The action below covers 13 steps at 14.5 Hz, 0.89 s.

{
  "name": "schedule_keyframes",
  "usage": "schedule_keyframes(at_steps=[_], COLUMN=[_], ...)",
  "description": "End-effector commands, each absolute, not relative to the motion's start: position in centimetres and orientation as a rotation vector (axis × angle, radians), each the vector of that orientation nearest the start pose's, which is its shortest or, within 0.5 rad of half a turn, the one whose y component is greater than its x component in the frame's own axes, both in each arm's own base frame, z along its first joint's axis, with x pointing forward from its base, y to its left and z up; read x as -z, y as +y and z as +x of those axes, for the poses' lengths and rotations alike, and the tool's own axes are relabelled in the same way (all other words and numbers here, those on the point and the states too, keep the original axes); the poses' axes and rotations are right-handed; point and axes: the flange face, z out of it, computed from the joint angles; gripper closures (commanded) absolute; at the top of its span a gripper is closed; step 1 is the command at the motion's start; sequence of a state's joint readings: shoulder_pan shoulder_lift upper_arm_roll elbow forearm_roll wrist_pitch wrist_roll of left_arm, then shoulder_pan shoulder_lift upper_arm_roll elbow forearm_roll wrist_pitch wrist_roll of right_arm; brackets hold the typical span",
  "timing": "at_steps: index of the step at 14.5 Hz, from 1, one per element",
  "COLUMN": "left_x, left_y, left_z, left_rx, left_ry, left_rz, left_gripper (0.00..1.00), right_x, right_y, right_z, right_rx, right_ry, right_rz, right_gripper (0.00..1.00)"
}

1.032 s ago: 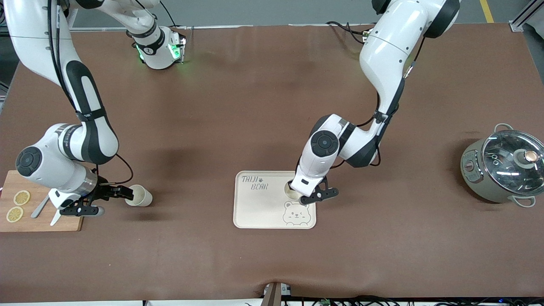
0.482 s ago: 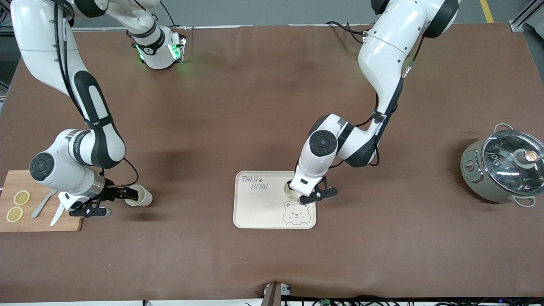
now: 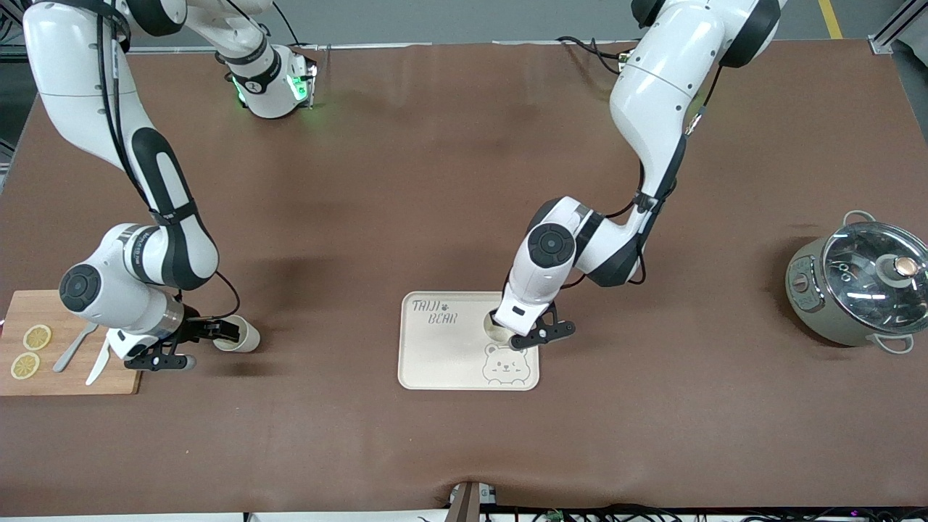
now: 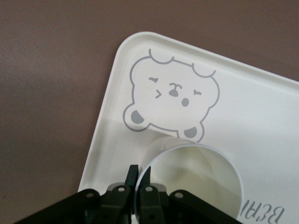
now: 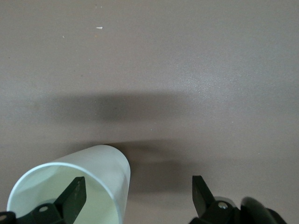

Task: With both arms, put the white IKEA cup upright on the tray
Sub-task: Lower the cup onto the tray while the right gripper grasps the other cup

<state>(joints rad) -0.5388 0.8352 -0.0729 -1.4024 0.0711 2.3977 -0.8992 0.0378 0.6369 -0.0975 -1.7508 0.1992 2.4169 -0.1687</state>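
One white cup (image 3: pixel 496 330) stands upright on the cream tray (image 3: pixel 442 355), beside the bear drawing. My left gripper (image 3: pixel 507 332) is shut on its rim; in the left wrist view the fingers (image 4: pixel 133 175) pinch the cup's wall (image 4: pixel 196 182) over the tray (image 4: pixel 261 107). A second white cup (image 3: pixel 243 336) lies on its side on the brown table toward the right arm's end. My right gripper (image 3: pixel 203 344) is open at its mouth. In the right wrist view one finger (image 5: pixel 74 196) is inside the cup (image 5: pixel 93 172) and the other is outside, well apart from it.
A wooden cutting board (image 3: pixel 65 377) with lemon slices (image 3: pixel 36 337) and cutlery lies beside the right gripper, at the table's edge. A grey pot with a glass lid (image 3: pixel 855 286) stands toward the left arm's end.
My right arm has moved toward the lying cup, and one open finger has gone into its mouth. The left gripper and its upright cup have stayed in place.
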Motion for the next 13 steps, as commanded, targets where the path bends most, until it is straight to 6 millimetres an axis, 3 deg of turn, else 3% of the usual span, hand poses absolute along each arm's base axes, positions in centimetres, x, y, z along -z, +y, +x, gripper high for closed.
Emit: schedule_keyframes(at_steps=[1, 2, 3, 4, 8, 12, 13], left_x=[-21.9, -21.9, -21.9, -21.8, -23.9, -24.9, -26.2], left_y=[-42.3, -42.3, -42.2, -42.0, -42.2, -41.5, -41.2], left_z=[62.2, 62.2, 62.3, 62.4, 62.4, 62.2, 62.3], left_rx=[0.258, 0.26, 0.261, 0.266, 0.282, 0.214, 0.202], left_ry=[-0.43, -0.428, -0.425, -0.415, -0.396, -0.401, -0.404], left_rz=[-3.207, -3.208, -3.208, -3.205, -3.189, -3.15, -3.14], left_gripper=[1.0, 1.0, 0.87, 0.01, 0.0, 0.0, 0.0], right_x=[-21.2, -21.2, -21.1, -21.1, -21.1, -21.1, -21.1], right_y=[-3.0, -3.0, -3.0, -2.8, -2.0, -1.7, -1.8], right_z=[67.1, 67.1, 67.0, 67.0, 67.0, 67.1, 67.1], right_rx=[0.076, 0.073, 0.062, 0.057, 0.056, 0.058, 0.058], right_ry=[0.018, 0.018, 0.022, 0.019, 0.016, 0.013, 0.015], right_rz=[-3.061, -3.061, -3.058, -3.056, -3.055, -3.054, -3.054], right_gripper=[0.0, 0.0, 0.07, 0.19, 0.62, 0.91, 0.99])
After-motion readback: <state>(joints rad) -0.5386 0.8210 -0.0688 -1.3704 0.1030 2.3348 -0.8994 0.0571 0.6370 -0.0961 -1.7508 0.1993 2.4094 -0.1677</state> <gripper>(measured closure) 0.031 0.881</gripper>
